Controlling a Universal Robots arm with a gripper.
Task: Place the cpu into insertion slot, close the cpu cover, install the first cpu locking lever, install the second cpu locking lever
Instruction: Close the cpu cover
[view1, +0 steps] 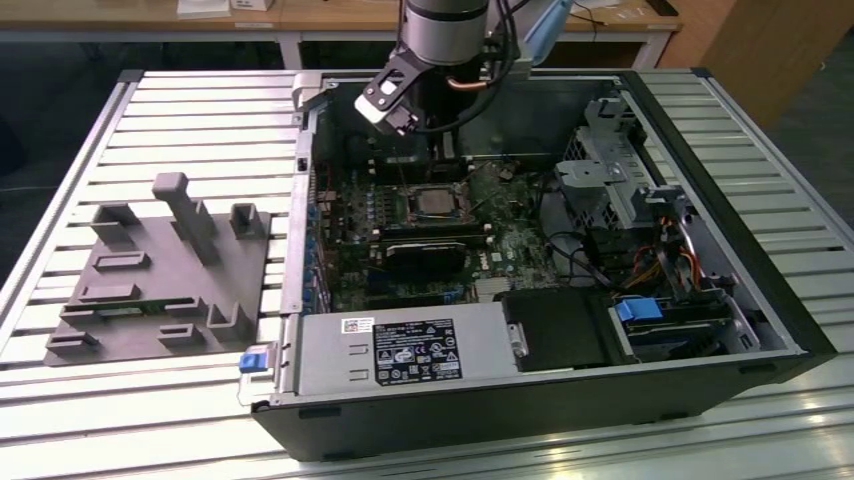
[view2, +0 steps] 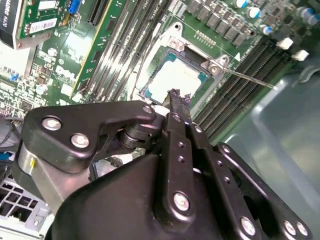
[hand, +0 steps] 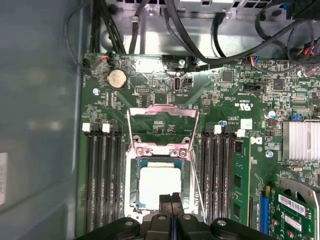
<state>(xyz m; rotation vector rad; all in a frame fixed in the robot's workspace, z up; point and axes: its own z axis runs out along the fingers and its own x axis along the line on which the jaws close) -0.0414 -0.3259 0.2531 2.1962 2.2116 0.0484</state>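
Observation:
The cpu (hand: 160, 186) lies flat in the insertion slot (hand: 136, 200) on the green board, silvery top up; in the exterior view the cpu (view1: 434, 203) sits mid-board inside the case. The cpu cover (hand: 162, 111) is swung back off the chip, with green board showing through its window. A thin locking lever (view2: 247, 78) sticks out free beside the socket, and another lever (hand: 195, 175) runs along the other side. My gripper (hand: 171, 199) hangs just above the chip's edge, fingers shut with nothing between them; in the second wrist view the gripper (view2: 175, 95) points at the cpu (view2: 172, 79).
Long black memory slots (hand: 102, 180) flank the socket on both sides. Cables (hand: 200, 35) cross the case wall beyond the board. A black block (view1: 424, 255) sits below the socket, the power supply (view1: 400, 352) at the case front, and a grey fixture (view1: 160, 270) on the slatted table.

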